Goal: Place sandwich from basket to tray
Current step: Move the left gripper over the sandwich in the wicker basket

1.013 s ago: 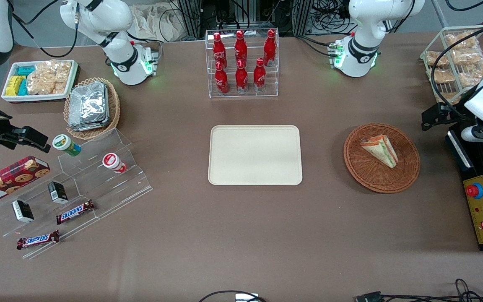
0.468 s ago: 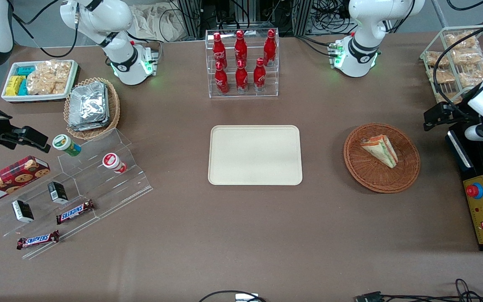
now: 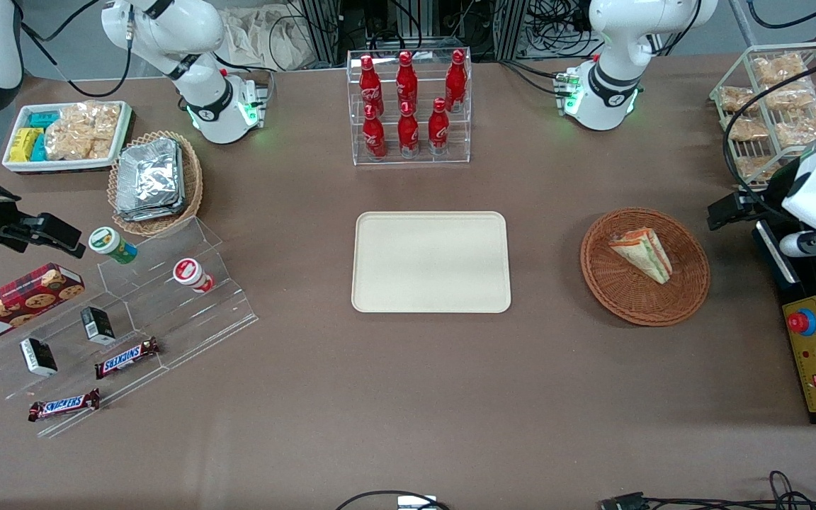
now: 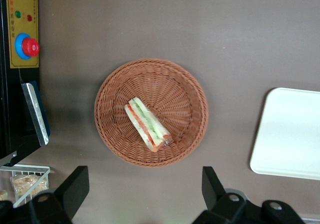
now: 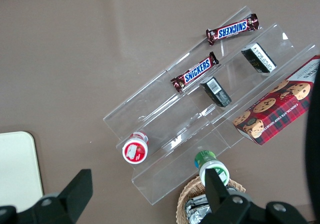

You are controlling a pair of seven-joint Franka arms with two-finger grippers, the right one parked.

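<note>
SNICKERS is printed in blue on the two chocolate bars [image 5: 232,29] [image 5: 196,72] by the clear stand [image 5: 200,114]. The red tartan cookie box [image 3: 15,304] seems to say WALKERS. The red bottles [image 3: 408,99] carry white script too small to read.

Gripper [image 4: 142,194] shifted slightly toward basket [image 3: 644,266], hanging open above table.

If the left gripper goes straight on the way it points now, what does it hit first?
Probably the sandwich in the round brown wicker basket. The open left gripper hangs above, pointing down, and the triangular sandwich sits on its line. Depth is uncertain.
</note>
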